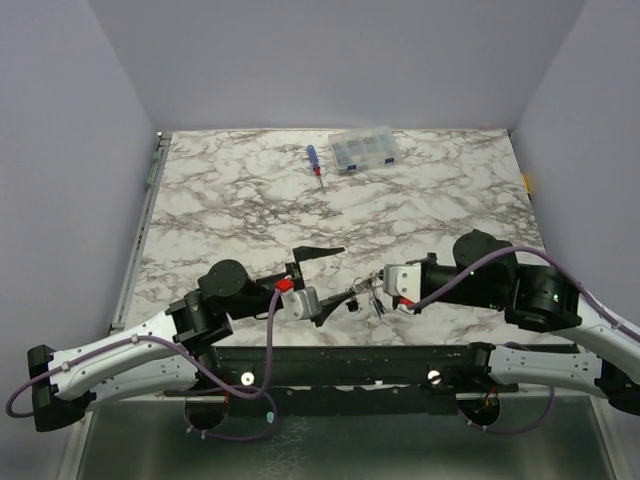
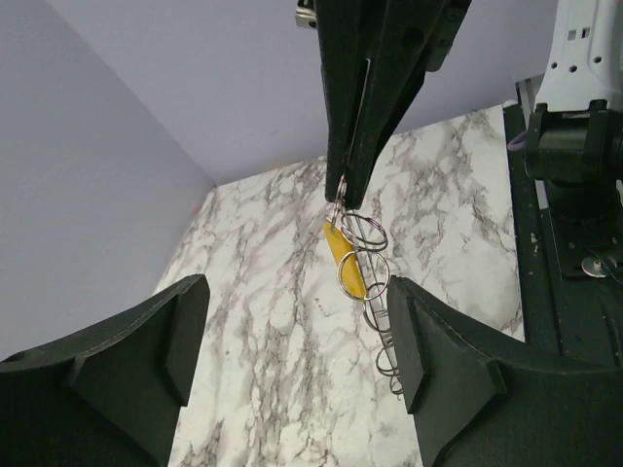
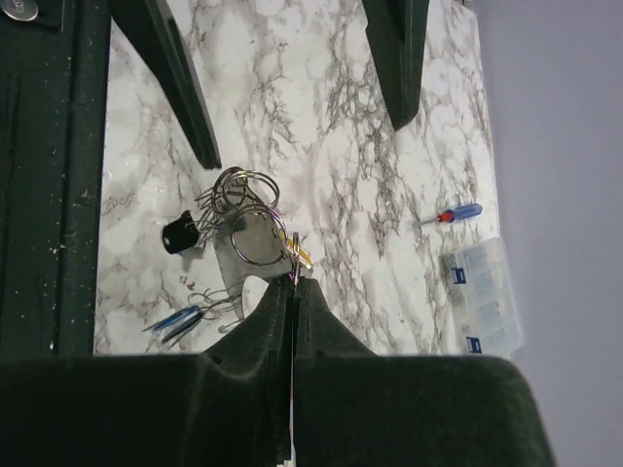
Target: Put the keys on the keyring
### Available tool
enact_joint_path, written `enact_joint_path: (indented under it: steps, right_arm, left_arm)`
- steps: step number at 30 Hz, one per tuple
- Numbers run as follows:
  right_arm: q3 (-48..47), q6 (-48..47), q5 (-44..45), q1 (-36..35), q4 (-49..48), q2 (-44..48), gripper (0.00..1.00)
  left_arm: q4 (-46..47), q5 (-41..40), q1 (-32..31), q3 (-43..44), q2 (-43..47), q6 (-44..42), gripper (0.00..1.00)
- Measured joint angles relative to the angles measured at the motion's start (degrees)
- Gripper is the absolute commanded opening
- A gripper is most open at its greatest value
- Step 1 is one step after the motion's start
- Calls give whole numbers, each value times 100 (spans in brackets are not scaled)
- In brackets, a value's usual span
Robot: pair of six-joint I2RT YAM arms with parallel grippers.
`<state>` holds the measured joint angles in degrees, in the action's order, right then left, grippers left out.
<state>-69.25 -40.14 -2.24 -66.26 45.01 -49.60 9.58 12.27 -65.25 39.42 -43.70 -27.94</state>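
My right gripper (image 3: 294, 283) is shut on the thin edge of the keyring (image 3: 253, 233), a cluster of grey metal rings hanging off its tips. A yellow key (image 3: 301, 255) hangs right at the grip. A black key (image 3: 180, 233) and a blue key (image 3: 181, 318) dangle lower on wire loops. My left gripper (image 2: 300, 321) is open, and the rings (image 2: 365, 255) and yellow key (image 2: 345, 255) hang between its fingers, close to the right finger (image 2: 438, 360). In the top view both grippers, left (image 1: 340, 275) and right (image 1: 376, 288), meet near the table's front edge.
A blue-and-red-handled screwdriver (image 1: 314, 163) and a clear plastic compartment box (image 1: 365, 150) lie at the far edge of the marble table (image 1: 220, 200). A black frame rail (image 1: 340, 360) runs along the near edge. Purple walls enclose three sides.
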Motion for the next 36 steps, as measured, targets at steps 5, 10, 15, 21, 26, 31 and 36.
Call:
enact_joint_path:
  steps: [5,10,15,21,26,31,36]
  right_arm:
    - [142,-199,-155,0,-66,208,0]
    - [498,-498,-573,0,-337,579,0]
    - [992,-903,-942,0,-651,1082,0]
    - [1156,-1189,-1169,0,-848,1333,0]
    - [1209,-1252,-1373,0,-1102,1458,0]
    - [1226,-1261,-1576,0,-1198,1484,0]
    - [1226,-1270,-1779,0,-1239,1453,0]
  left_arm:
    - [-358,79,0,356,291,17,59]
    - [-527,133,0,800,197,-4,56]
    - [-780,424,0,1069,-48,-212,55]
    - [-1084,1062,0,1228,-466,-385,54]
    - [-1176,1384,0,1255,-691,-426,52]
    - [-1237,1576,0,1255,-844,-468,46]
    - [-1237,1679,0,1255,-859,-538,43]
